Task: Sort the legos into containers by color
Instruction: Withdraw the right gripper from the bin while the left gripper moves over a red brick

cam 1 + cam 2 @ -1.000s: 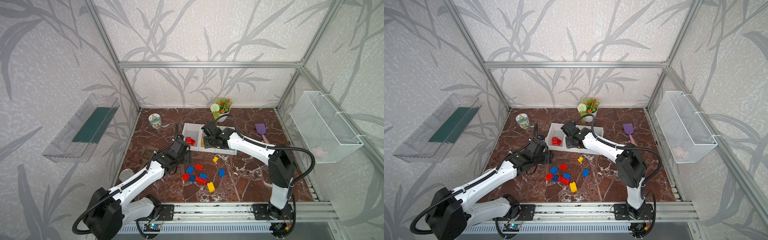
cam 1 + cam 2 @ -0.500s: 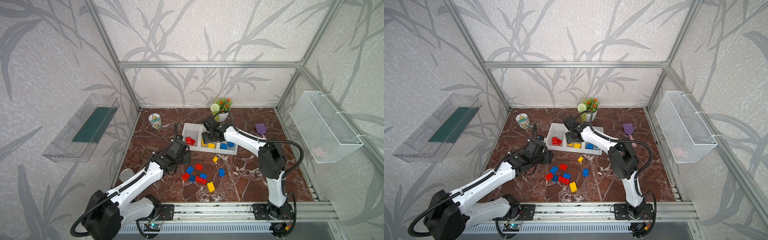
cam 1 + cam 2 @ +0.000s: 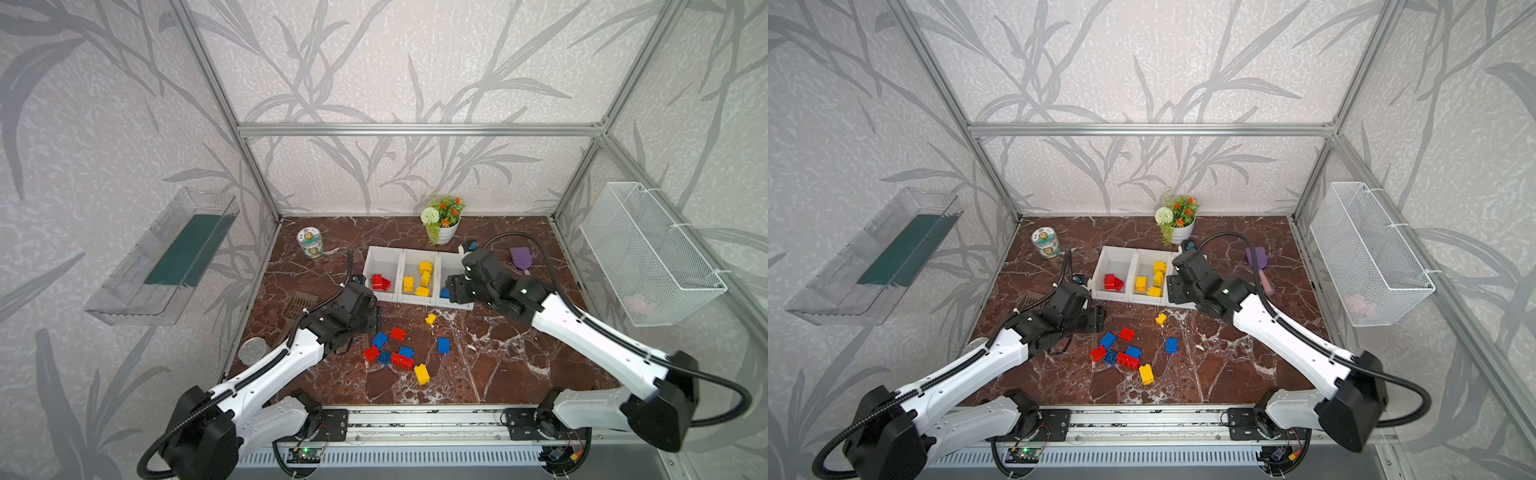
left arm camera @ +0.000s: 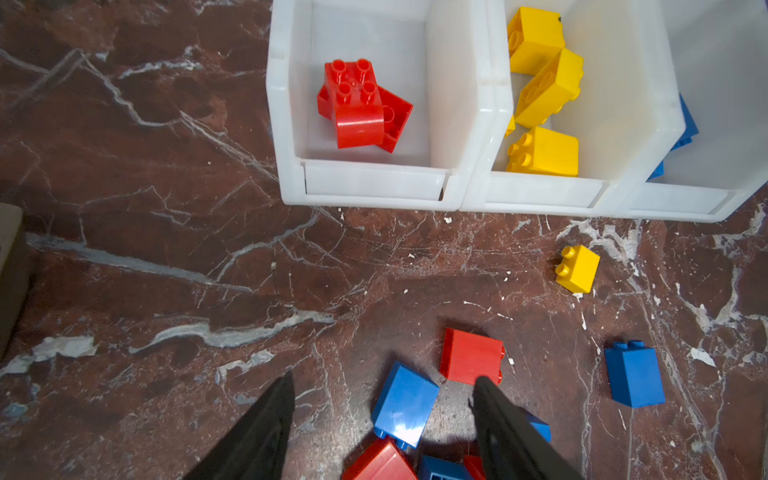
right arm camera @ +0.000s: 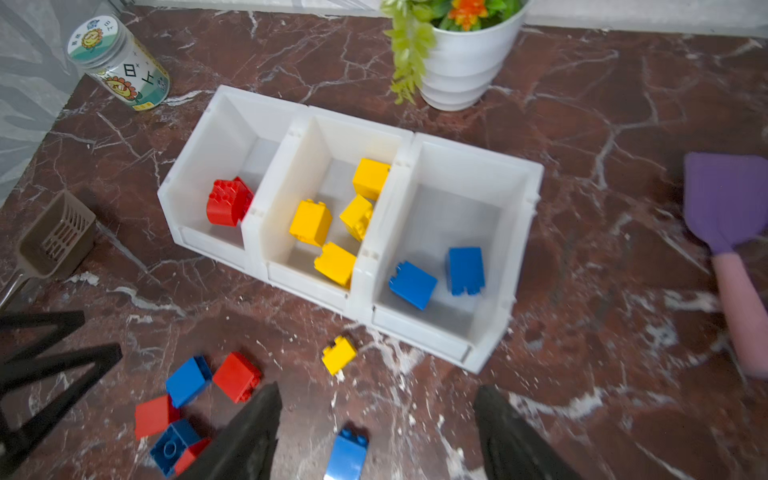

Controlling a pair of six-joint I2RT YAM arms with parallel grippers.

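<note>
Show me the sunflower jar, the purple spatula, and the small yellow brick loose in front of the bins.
sunflower jar (image 5: 120, 70), right wrist view, on its printed label.
purple spatula (image 5: 727, 203), right wrist view, on its blade.
small yellow brick (image 4: 579, 270), left wrist view, on its smooth side.

On the marble tabletop (image 3: 498, 365) we see a white flower pot (image 3: 444, 233) at twelve o'clock, a labelled jar (image 3: 310, 243) at eleven, a purple spatula (image 3: 521, 257) at two, a brown scoop (image 3: 300, 303) at nine and a round grey disc (image 3: 253, 350) at eight. A clear tray (image 3: 137, 291) hangs on the wall at nine and a wire basket (image 3: 648, 253) at three.
</note>
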